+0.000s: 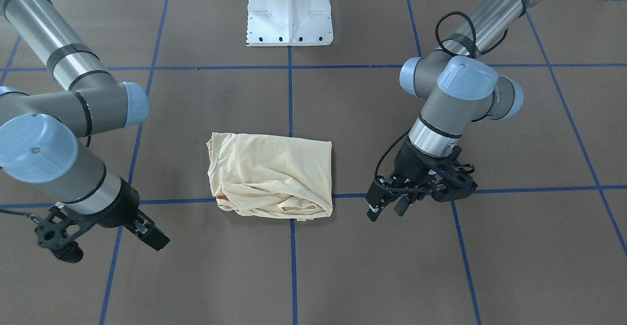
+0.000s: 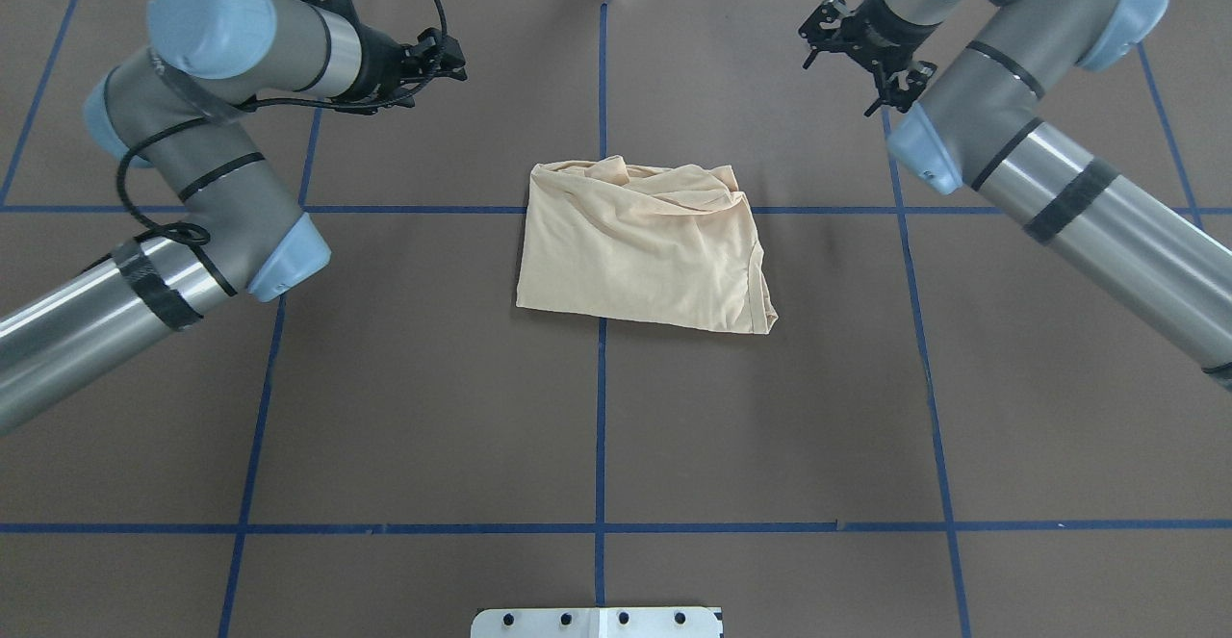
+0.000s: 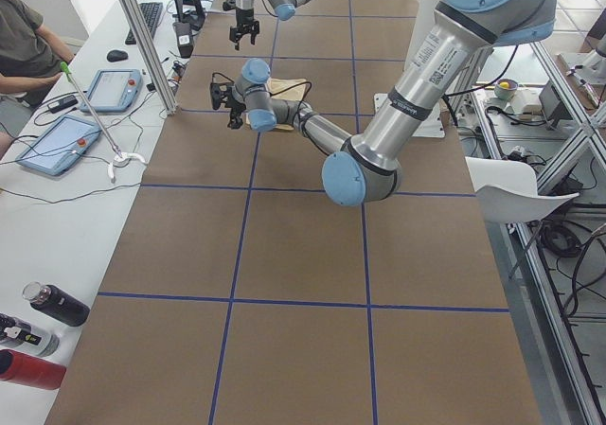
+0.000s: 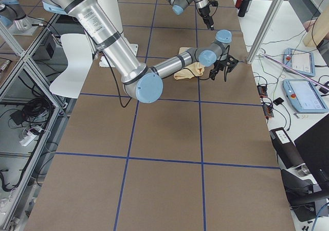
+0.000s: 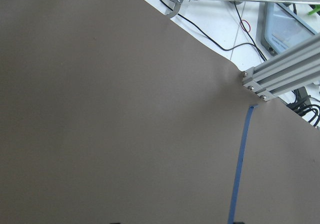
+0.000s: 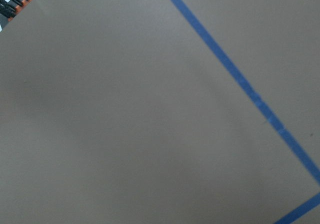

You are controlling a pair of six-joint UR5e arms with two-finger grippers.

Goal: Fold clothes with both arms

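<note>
The clothes are one pale cream shirt (image 1: 272, 175) (image 2: 640, 248), folded into a compact rectangle at the middle of the brown table, with wrinkles along its far edge. No print or collar shows. My left gripper (image 1: 388, 208) (image 2: 438, 56) hovers beside the shirt on its left, apart from it, fingers open and empty. My right gripper (image 1: 149, 237) (image 2: 857, 46) hangs off to the shirt's right, farther away, also open with nothing in it. Both wrist views show bare table paper, blue tape and some equipment at the table's edge.
The white pedestal base (image 1: 289, 16) stands at the robot's side of the table. Blue tape lines (image 2: 601, 426) grid the brown paper. A person (image 3: 19, 46) sits at a side bench with tablets (image 3: 59, 146) and bottles (image 3: 47, 307). An aluminium post (image 5: 280, 74) stands at the table's far edge.
</note>
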